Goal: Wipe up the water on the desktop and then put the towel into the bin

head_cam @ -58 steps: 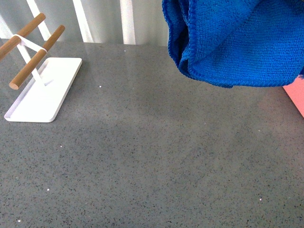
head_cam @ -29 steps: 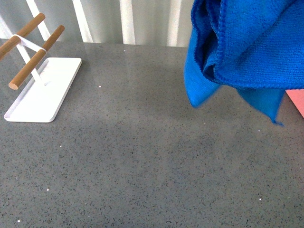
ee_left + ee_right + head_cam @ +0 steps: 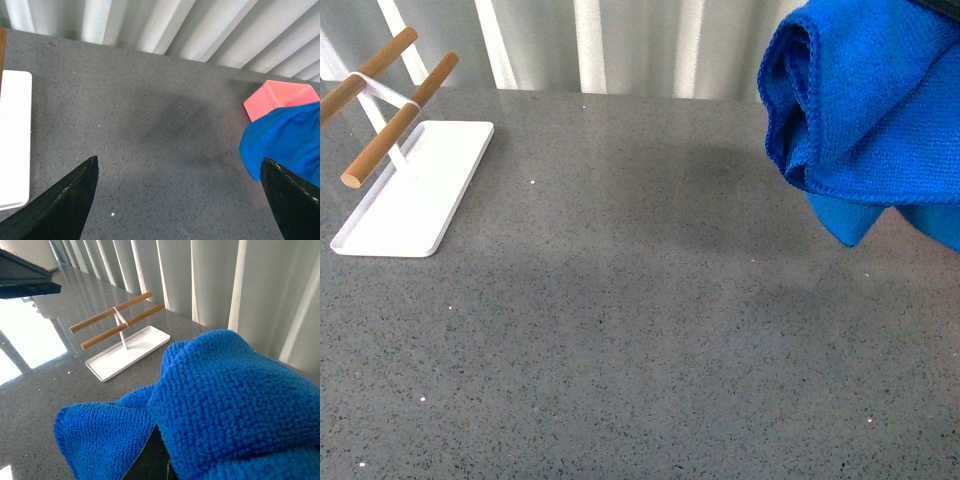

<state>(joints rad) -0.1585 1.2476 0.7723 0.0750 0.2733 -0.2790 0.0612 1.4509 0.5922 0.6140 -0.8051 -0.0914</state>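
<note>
The bright blue towel [image 3: 880, 110] hangs bunched above the far right of the dark grey speckled desktop [image 3: 620, 330]. My right gripper is shut on it. In the right wrist view the towel [image 3: 225, 400] covers the jaws and only one dark finger [image 3: 150, 462] shows beneath the folds. In the left wrist view the towel [image 3: 287, 145] hangs just in front of the salmon-pink bin [image 3: 282, 97], covering part of it. My left gripper [image 3: 178, 162] is open above the bare desktop [image 3: 150, 125], holding nothing.
A white tray with two wooden bars [image 3: 415, 190] stands at the far left, and the tray [image 3: 127, 352] also shows in the right wrist view. A white ribbed wall [image 3: 590, 45] runs along the desktop's back edge. A darker patch [image 3: 170, 120] lies mid-desktop.
In the front view the towel has travelled to the right and gathered into a tighter bunch. The pink corner at the right edge is now covered by it.
</note>
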